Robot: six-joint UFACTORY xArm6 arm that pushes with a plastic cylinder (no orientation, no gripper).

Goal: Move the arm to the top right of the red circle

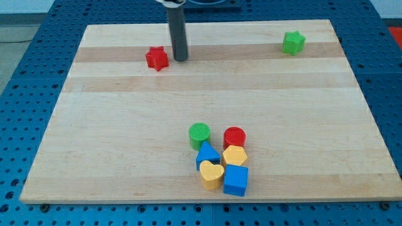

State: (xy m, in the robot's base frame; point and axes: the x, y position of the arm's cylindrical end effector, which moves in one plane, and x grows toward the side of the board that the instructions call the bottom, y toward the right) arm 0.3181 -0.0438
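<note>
The red circle [234, 136] stands low on the board, right of centre, in a cluster of blocks. My tip [181, 59] rests on the board near the view's top, just right of a red star [157, 58]. The tip is far from the red circle, up and to its left. The dark rod rises from the tip out of the view's top edge.
Beside the red circle are a green circle [200, 134], a blue triangle [206, 154], a yellow hexagon [235, 156], a yellow heart [211, 174] and a blue cube [236, 179]. A green star [293, 43] sits at the top right. The wooden board [125, 125] lies on a blue pegboard.
</note>
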